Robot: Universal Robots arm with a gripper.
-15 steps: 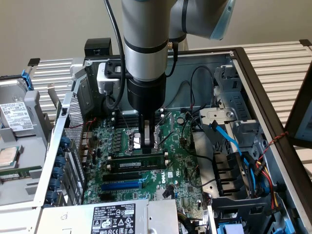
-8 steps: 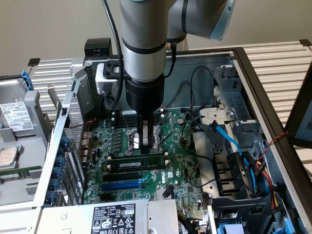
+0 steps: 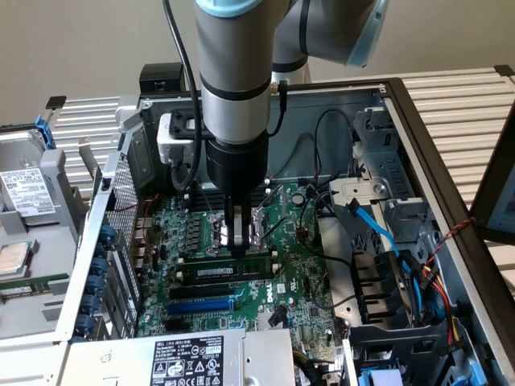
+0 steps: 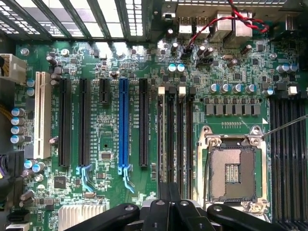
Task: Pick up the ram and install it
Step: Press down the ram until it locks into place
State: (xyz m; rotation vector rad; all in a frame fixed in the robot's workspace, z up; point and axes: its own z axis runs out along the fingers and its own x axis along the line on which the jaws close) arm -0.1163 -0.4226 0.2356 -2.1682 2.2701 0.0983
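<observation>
The ram [image 3: 211,266] is a long dark-green stick standing on edge in a black memory slot on the motherboard [image 3: 306,273], inside the open computer case. My gripper [image 3: 239,248] comes straight down on the middle of its top edge, fingers close together around it. In the wrist view the ram [image 4: 163,139] appears edge-on in the slot nearest the expansion slots, running away from my gripper [image 4: 169,192]. Beside it lie empty black memory slots [image 4: 183,139] with white end clips.
The open CPU socket [image 4: 233,173] sits just past the slots, with more memory slots [image 4: 288,144] beyond it. A blue expansion slot [image 4: 123,125] and black ones lie on the other side. Blue and black cables [image 3: 370,225] and drive cages crowd the exterior view's right. A labelled power supply [image 3: 189,358] is in front.
</observation>
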